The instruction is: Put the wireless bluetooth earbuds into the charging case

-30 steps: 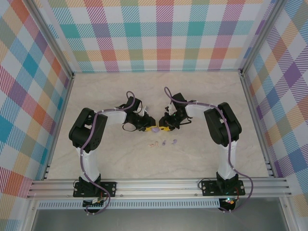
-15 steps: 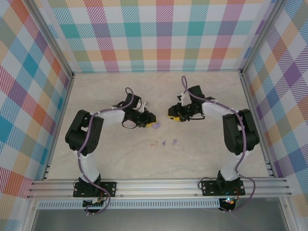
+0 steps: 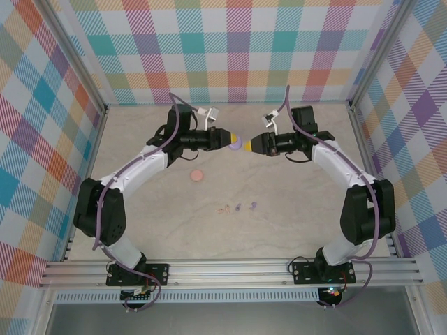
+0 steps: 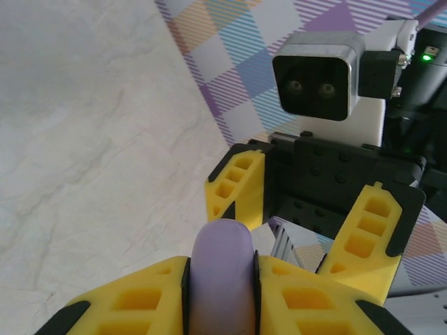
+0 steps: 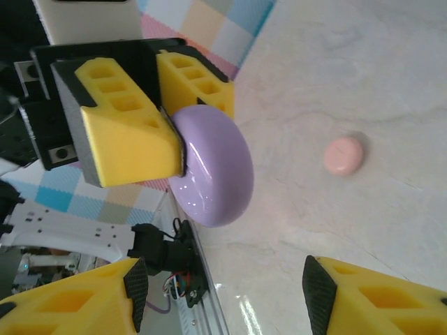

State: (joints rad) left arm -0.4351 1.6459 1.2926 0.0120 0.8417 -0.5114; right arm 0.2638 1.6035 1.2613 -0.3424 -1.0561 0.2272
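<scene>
My left gripper (image 3: 231,140) is raised above the far part of the table and shut on a lilac round case (image 3: 237,144), held on edge between the yellow fingers (image 4: 140,296). That lilac case (image 4: 222,276) fills the gap between the pads. My right gripper (image 3: 253,144) faces it closely, open, with nothing between its fingers. In the right wrist view the lilac case (image 5: 215,171) sits just beyond my open right gripper (image 5: 223,296). Tiny earbuds lie on the table nearer the arm bases: two pink earbuds (image 3: 223,208) and two lilac earbuds (image 3: 238,206) (image 3: 253,205).
A pink round case (image 3: 197,176) lies flat on the marble table (image 3: 300,209), below the left arm; the pink case (image 5: 343,155) also shows under the grippers. Checked walls and aluminium rails (image 3: 367,160) bound the table.
Both arms rose and swung toward the back wall, the left carrying the lilac case. The right gripper backed off, then faced it again. The pink case became visible on the table.
</scene>
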